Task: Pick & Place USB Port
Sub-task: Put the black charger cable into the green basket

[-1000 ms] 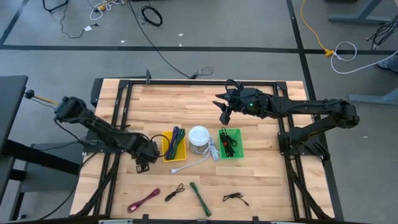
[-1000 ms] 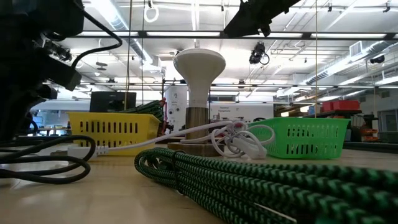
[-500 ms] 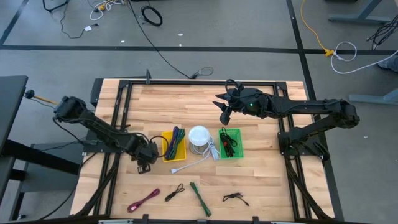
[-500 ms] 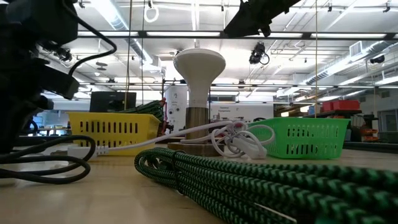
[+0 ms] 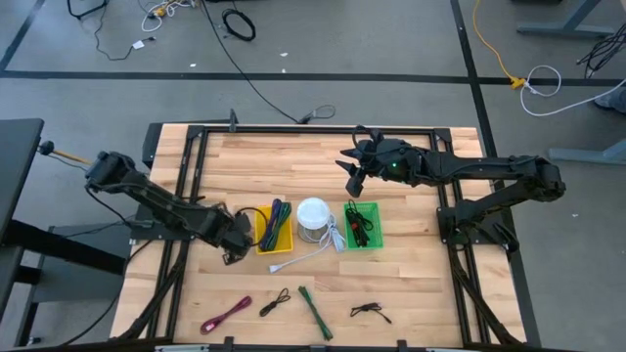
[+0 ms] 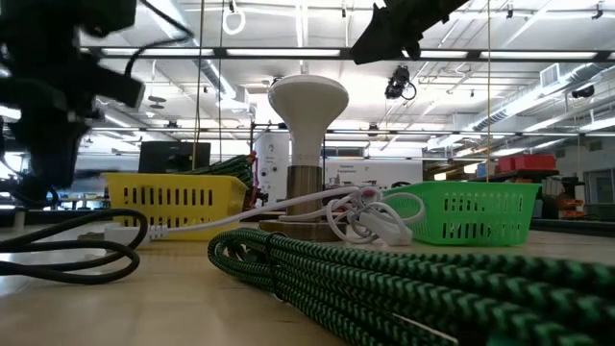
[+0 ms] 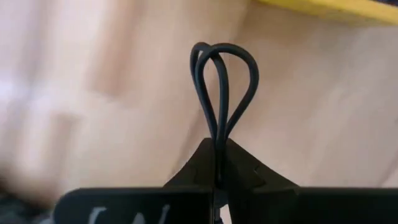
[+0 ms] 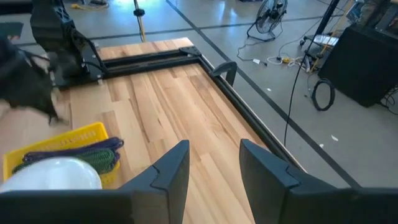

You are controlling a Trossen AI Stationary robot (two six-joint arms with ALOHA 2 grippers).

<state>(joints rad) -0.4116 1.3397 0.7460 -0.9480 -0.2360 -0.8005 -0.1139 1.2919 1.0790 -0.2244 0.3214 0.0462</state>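
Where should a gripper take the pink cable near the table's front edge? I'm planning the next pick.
A judgement: grip the pink cable at mid-length, coming straight down with the fingers set across it. It lies flat as a narrow diagonal bundle on bare wood, apart from the small black cable beside it.

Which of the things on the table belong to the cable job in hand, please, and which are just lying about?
In the job:
left gripper, shut on the black cable
right gripper, part open, waiting to take the black cable
yellow bin
green bin

Lying about:
white lamp
white cable
green braided cable
magenta cable
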